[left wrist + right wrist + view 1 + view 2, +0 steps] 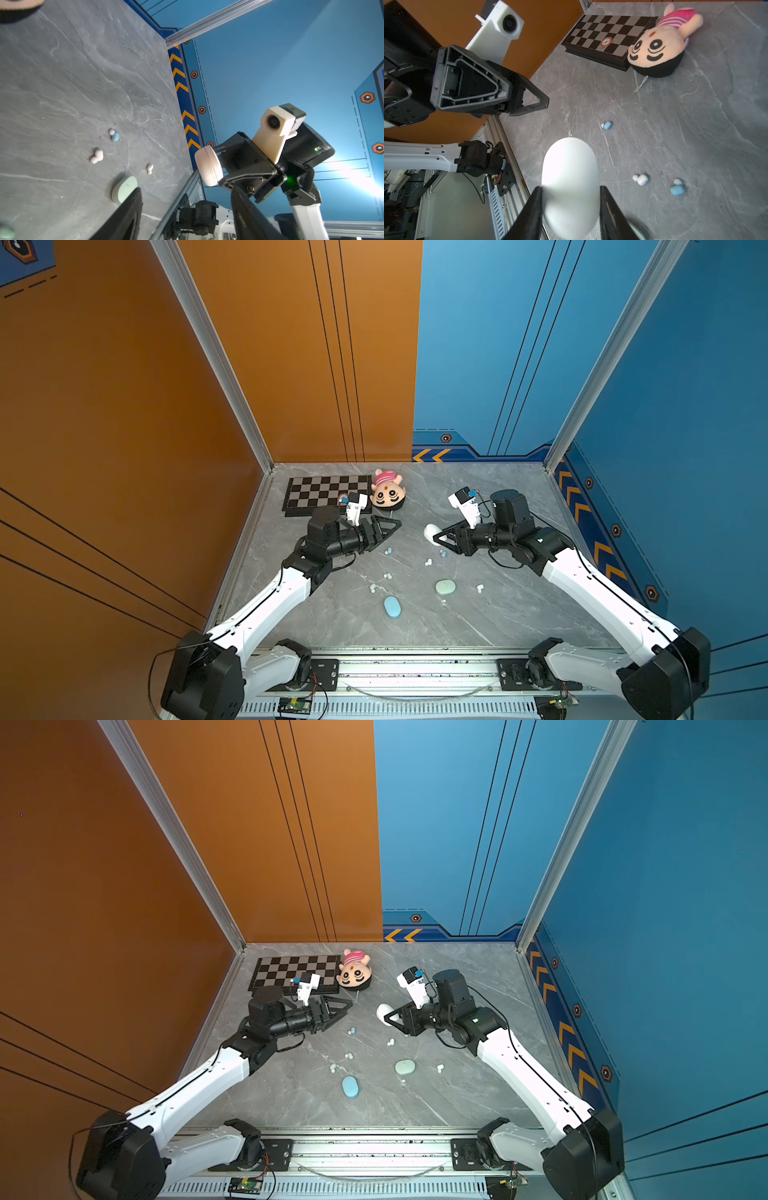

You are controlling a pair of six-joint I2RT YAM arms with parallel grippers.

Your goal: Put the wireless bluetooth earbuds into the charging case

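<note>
A mint-green charging case (405,1066) lies on the grey marble tabletop (478,1094). A white earbud (440,1068) sits near it on the right, and a light blue charging case (350,1087) lies to its front left. Behind the mint case, the right gripper (390,1020) clamps a white charging case (381,1011). Farther back and left of it, the left gripper (344,1015) hangs with jaws parted and empty, a light blue earbud (353,1030) just below its tips. The chessboard (286,969) and plush doll head (354,973) lie beyond that.
</note>
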